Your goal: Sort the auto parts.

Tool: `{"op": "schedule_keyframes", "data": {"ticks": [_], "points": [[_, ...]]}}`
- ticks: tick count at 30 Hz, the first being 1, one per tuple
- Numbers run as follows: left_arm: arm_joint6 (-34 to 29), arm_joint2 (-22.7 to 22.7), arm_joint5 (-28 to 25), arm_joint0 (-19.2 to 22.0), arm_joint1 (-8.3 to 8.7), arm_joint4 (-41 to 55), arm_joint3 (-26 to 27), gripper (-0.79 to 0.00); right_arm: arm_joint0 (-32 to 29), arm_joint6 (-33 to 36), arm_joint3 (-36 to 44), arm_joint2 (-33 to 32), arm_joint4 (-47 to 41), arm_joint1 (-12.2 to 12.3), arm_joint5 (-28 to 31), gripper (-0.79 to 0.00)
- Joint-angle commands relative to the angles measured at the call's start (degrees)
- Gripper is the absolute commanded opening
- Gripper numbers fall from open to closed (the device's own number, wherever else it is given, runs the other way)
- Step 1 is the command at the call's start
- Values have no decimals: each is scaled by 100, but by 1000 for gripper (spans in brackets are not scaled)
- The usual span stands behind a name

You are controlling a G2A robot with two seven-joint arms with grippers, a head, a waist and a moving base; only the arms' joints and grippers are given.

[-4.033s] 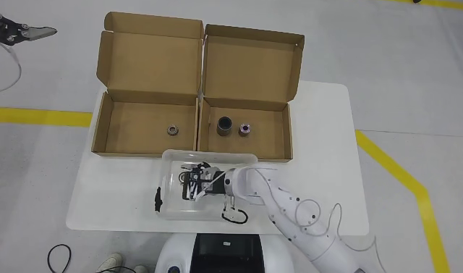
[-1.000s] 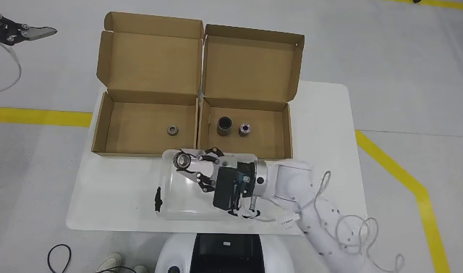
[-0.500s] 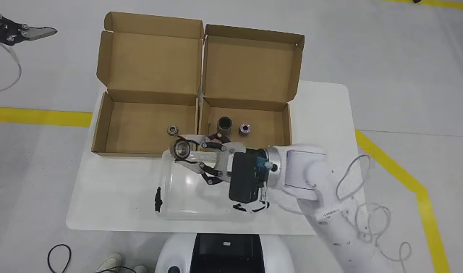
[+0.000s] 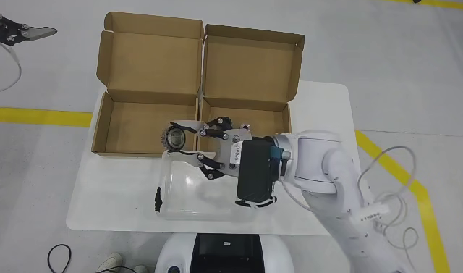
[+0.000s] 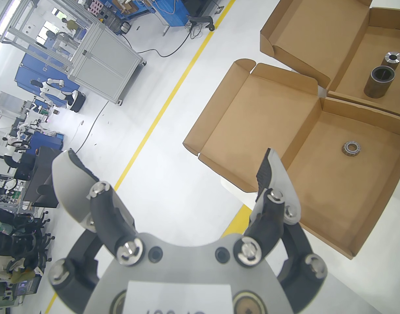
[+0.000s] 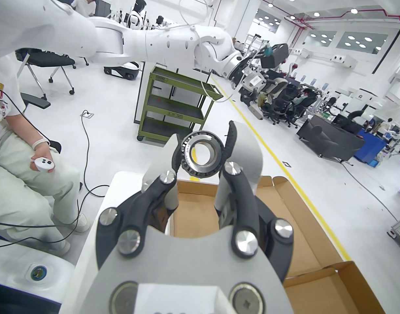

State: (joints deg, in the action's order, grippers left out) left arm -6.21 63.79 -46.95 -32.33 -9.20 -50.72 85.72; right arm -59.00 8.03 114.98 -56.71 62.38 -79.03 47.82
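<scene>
Glossy white arm [image 4: 318, 168]; left pincer [image 5: 169, 156] and right pincer [image 6: 203, 140] have pale fingers [image 5: 67, 173], black links, silver screws, grey plates.

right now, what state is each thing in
left box, open, small bearing inside
right box, open, sleeve and bush inside
right gripper, shut on a bearing, over the left box
left gripper, open, holding nothing
tray, upright, in front of the boxes
</scene>
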Motion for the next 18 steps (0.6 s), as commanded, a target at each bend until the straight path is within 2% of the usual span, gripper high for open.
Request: {"op": "schedule_keyframes", "data": {"ticks": [1,8,18], "points": [[0,0,0,0,0,0,0,0,57,-13,-35,5,-101,-2,-3,-785],[0,0,0,0,0,0,0,0,248,-123,-311,97,-132,-17,-61,-785],[0,0,0,0,0,0,0,0,264,-433,-981,469,444,-64,-365,-785]]}}
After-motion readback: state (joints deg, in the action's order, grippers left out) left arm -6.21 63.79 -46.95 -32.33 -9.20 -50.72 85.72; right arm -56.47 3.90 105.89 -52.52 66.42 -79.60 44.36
